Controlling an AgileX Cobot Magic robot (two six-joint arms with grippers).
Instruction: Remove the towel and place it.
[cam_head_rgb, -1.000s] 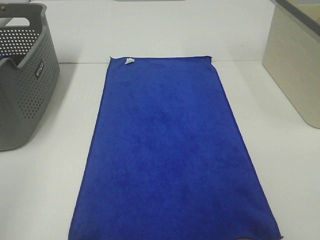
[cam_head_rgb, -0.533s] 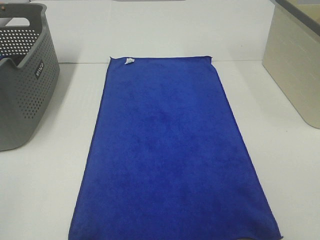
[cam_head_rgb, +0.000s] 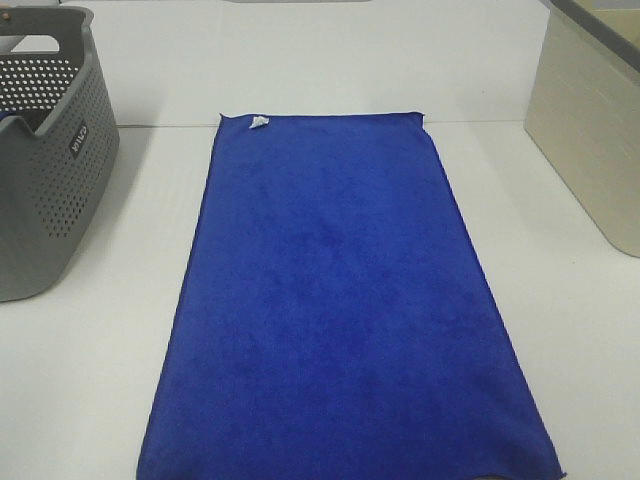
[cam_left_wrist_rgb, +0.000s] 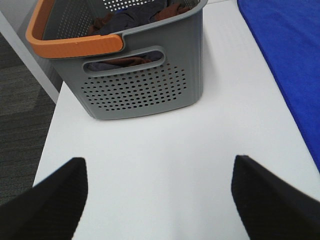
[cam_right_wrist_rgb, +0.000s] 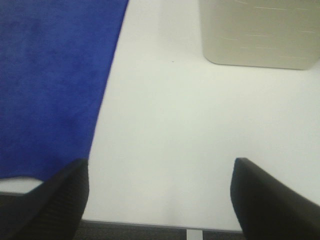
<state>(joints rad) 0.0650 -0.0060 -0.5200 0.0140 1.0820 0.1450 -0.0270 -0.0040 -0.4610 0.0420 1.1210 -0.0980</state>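
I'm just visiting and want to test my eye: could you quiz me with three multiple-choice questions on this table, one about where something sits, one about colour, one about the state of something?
1. Where is the grey basket relative to the towel in the high view?
A. left
B. right
C. on top of it

2. What colour is the band on the basket's rim?
A. green
B. orange
C. white

3. How does the towel lie?
A. rolled up
B. bunched in a heap
C. spread flat on the table

Answers:
1 A, the basket stands at the left edge, apart from the towel.
2 B, the left wrist view shows an orange band.
3 C, its whole rectangle lies open and smooth.
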